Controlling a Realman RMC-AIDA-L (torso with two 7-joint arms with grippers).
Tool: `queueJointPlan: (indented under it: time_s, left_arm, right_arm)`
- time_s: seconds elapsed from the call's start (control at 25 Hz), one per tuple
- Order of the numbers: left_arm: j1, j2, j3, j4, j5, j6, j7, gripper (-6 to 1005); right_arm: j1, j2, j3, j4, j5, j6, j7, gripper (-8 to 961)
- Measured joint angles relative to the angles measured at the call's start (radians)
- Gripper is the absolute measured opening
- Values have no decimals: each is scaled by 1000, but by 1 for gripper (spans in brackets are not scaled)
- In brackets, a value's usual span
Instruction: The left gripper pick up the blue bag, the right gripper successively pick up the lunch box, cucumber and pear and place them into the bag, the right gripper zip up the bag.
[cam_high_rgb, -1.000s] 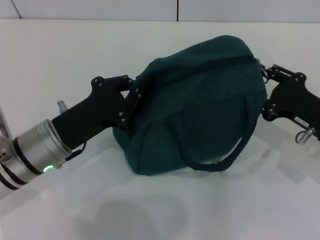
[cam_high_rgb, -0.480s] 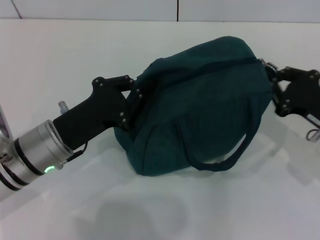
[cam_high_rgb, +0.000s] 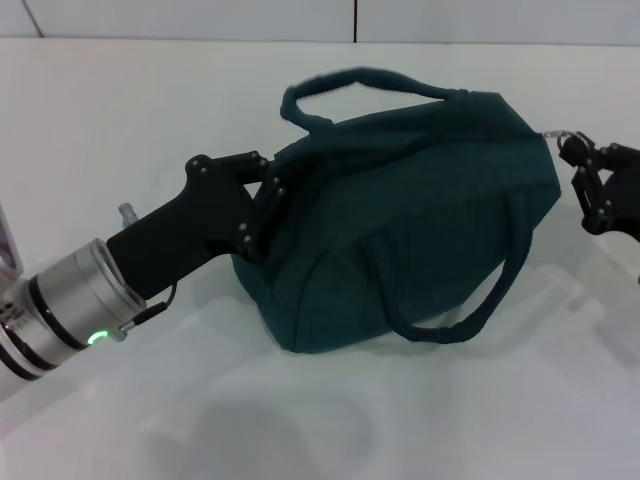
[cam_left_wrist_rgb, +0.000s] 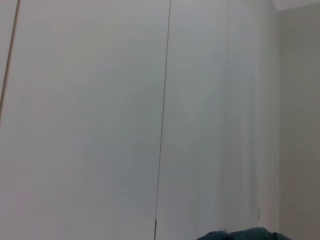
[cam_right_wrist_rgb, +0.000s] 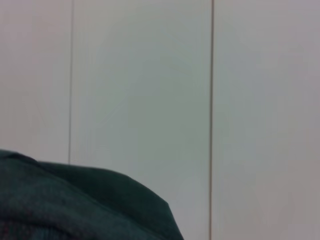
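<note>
— What has changed since a second ago?

— My left pincer (cam_high_rgb: 262, 205), the black two-fingered claw on the silver wrist with the green light, stays pressed together on the near-left end of the dark teal fabric lunch bag (cam_high_rgb: 400, 220), just as before. The bag itself has filled out: one loop handle (cam_high_rgb: 345, 85) that was not showing now arches up over its top, and the other loop (cam_high_rgb: 470, 300) hangs down the front side. My right pincer (cam_high_rgb: 583, 170), the black linkage claw, has drawn back toward the right edge of the head view; it was hard against the bag's right end, and now only its tips sit beside that end, pinching a small metal zipper pull (cam_high_rgb: 560, 135) that sticks out from the bag.

— And the room around it?

— The bag rests on the white surface (cam_high_rgb: 320, 420), which lies bare in front of it and to the left behind my arm. Farther off, the surface ends at a pale panelled wall (cam_high_rgb: 200, 18). Both wrist views show mostly that wall, with a sliver of teal fabric at the rim.
</note>
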Motion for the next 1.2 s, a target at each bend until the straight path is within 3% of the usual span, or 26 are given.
queueJointPlan:
  time_s: [0.36,0.64,0.8,0.88,1.0,1.2]
  left_arm:
    - [-3,0,-9,9,-12,33,-13,90]
    - [57,-6,-8,110,-131,62,69,95]
    - [42,-1,-2,105,-125,66,20,215]
    - [12,5,-1,78,-114,77,-62,275]
    - [-41,16,-1,18,-91,107,-199,509]
    - [-208,41,1,-146,-16,130,-514,621]
  right_arm:
    - [1,-1,-6,15,-3,0,19,9]
    - [6,1,-9,13,-8,-2,36,9]
    - [6,1,-10,14,-8,-8,39,10]
    - [6,2,-11,14,-8,-17,44,10]
    - [3,2,-12,14,-8,-27,48,10]
    - [6,3,-20,14,-8,-29,48,10]
